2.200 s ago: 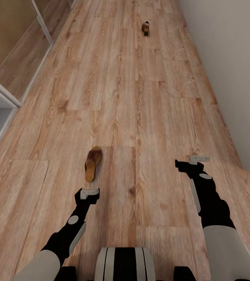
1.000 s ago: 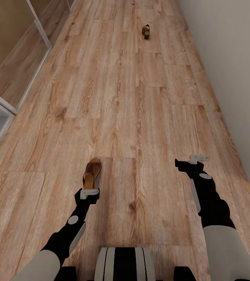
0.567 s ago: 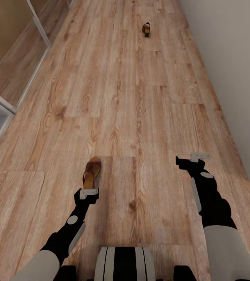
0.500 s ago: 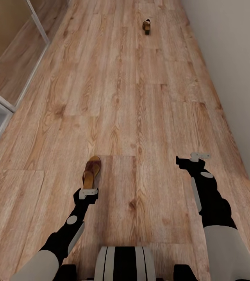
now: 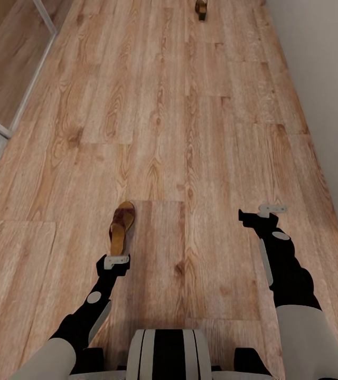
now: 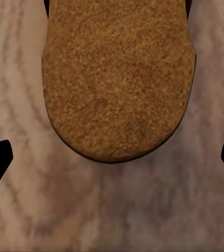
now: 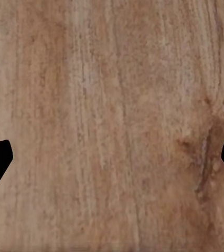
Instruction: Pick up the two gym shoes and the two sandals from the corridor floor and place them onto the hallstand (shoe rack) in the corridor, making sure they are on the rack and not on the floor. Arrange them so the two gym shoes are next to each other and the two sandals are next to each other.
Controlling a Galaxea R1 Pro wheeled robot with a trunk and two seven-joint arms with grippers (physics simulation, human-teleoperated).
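Two arms were seen in the head view, white-sleeved at the upper part and black below, each forearm marked by a pale grey strip and round disc. Each was ended by a small grey plate, apparently a gripper mount. A white trunk [image 5: 169, 353] was crossed by black stripes.

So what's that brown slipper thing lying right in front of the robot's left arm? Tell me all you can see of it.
It is a sandal, small and open, with a dark brown wide strap over the front and a tan, suede-looking insole with a rounded heel. It lies flat, sole down, on the wood-plank corridor floor, toe pointing away from the robot. The left gripper hangs open over its heel end; whether it touches is unclear.
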